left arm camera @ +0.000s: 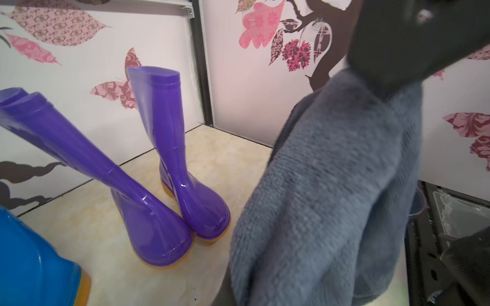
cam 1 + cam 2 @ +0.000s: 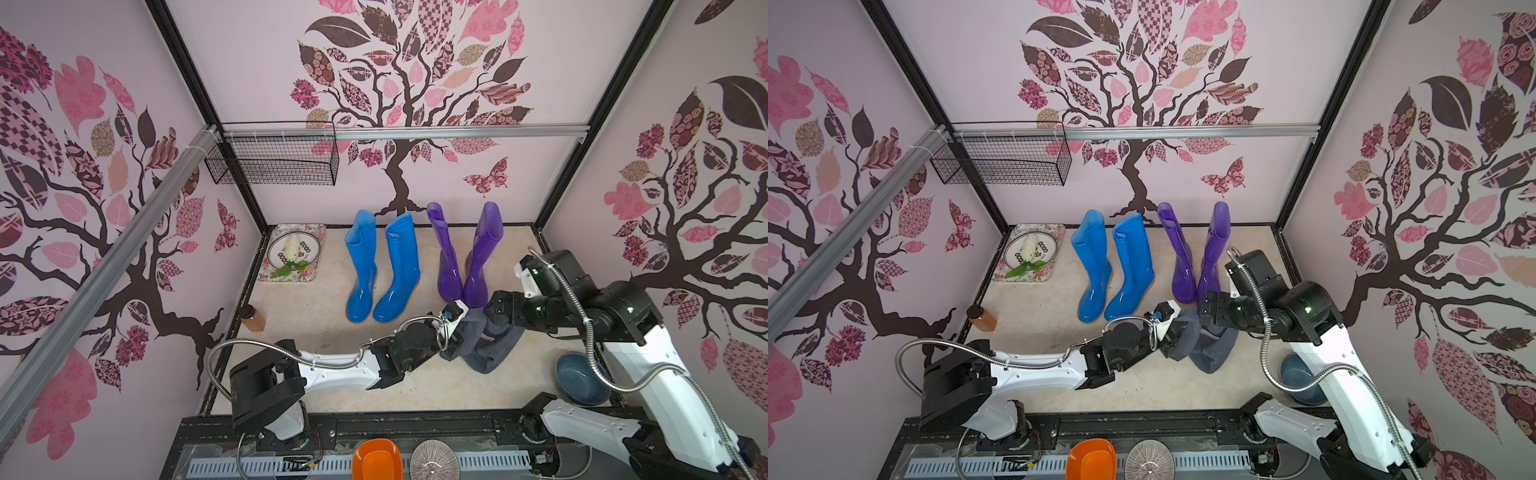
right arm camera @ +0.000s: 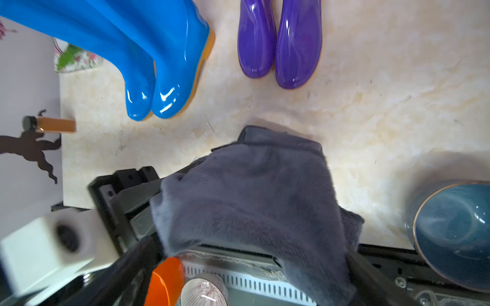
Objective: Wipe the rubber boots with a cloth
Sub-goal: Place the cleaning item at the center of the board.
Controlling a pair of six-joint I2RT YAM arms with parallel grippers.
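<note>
The cloth [image 2: 488, 347], dark grey and fleecy, hangs in folds just in front of the purple rubber boots [image 2: 463, 266]. The left gripper [image 3: 156, 194] is clamped on its edge. The right gripper [image 2: 492, 313] stands wide apart, with the cloth beneath it.

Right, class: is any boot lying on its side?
No, the blue boots and purple boots all stand on their soles.
</note>
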